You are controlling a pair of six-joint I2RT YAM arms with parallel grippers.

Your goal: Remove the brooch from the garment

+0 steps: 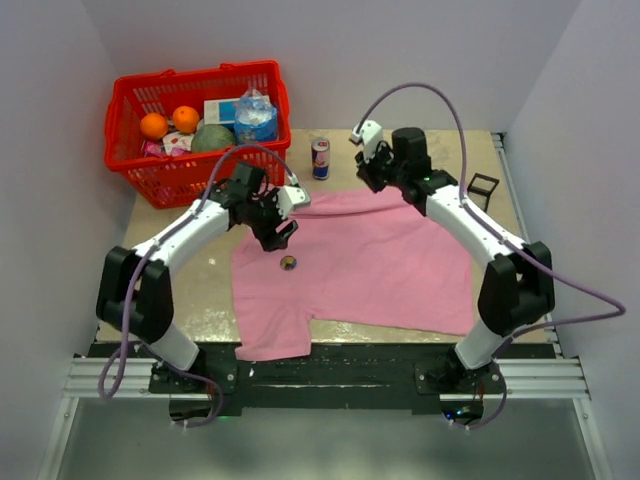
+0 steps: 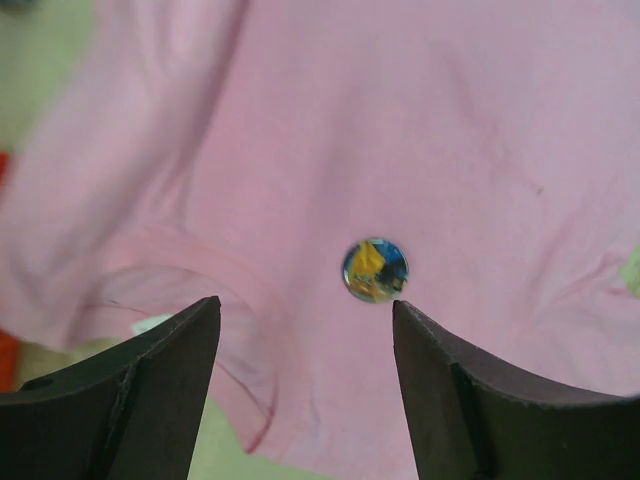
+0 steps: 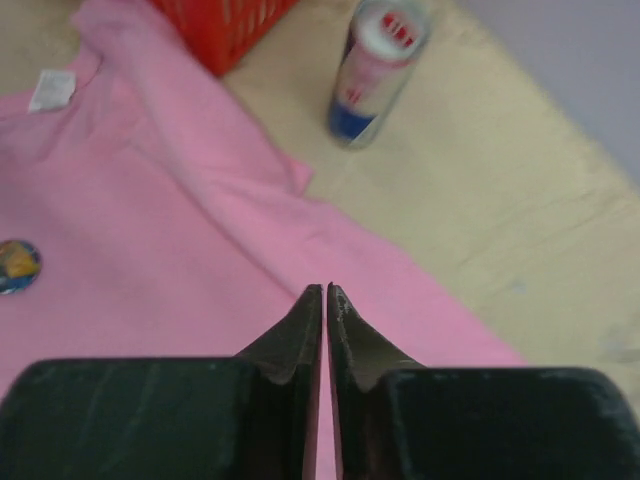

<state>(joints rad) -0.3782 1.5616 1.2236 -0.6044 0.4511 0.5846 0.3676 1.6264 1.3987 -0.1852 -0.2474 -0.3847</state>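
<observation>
Left gripper [image 2: 306, 303] stands wide open and empty. The brooch [image 2: 375, 270] lies flat on the garment [image 2: 450, 130], just ahead of its fingertips. Judged small, rigid, light and slick-faced: grip its rim, since the limp cloth will lift. Right gripper [image 3: 326, 290] is all but closed, with nothing visibly held.

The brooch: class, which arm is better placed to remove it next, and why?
Left. The left gripper hangs open just short of the brooch on the garment; the right gripper is shut, the brooch well off to its side.
</observation>
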